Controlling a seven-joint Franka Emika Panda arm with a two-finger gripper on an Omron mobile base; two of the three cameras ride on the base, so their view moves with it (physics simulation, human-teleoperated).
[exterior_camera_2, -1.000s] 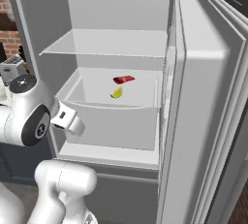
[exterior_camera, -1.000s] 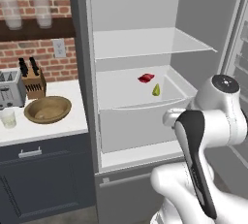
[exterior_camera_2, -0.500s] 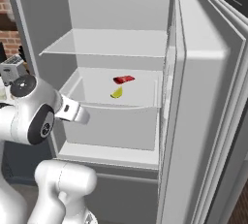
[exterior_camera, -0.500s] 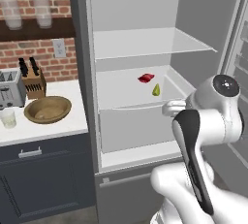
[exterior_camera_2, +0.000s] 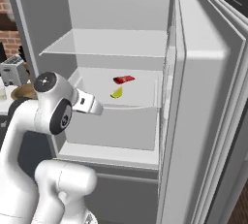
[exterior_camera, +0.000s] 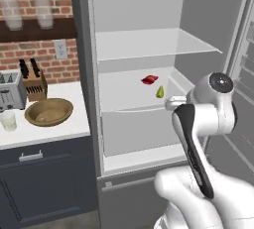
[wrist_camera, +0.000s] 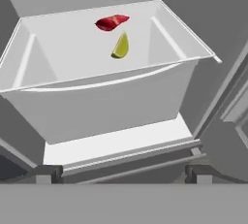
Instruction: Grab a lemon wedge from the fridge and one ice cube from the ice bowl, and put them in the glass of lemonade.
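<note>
Kitchen scene: brick wall, dark cabinet, white counter (exterior_camera: 59, 129) left of fridge (exterior_camera_2: 203, 97), door swung wide. Arm hides fridge's lower right in left base view. Gripper (wrist_camera: 121, 173) fingertips cut off at bottom of hand view, set wide apart, nothing between them, clear of drawer (wrist_camera: 97, 106). Lemon wedge (wrist_camera: 120, 46) lies in drawer just beside small red item (wrist_camera: 112, 22). Ice bowl (exterior_camera: 48, 112) and glass of lemonade (exterior_camera: 7, 121) on counter; bowl contents hard to make out.
</note>
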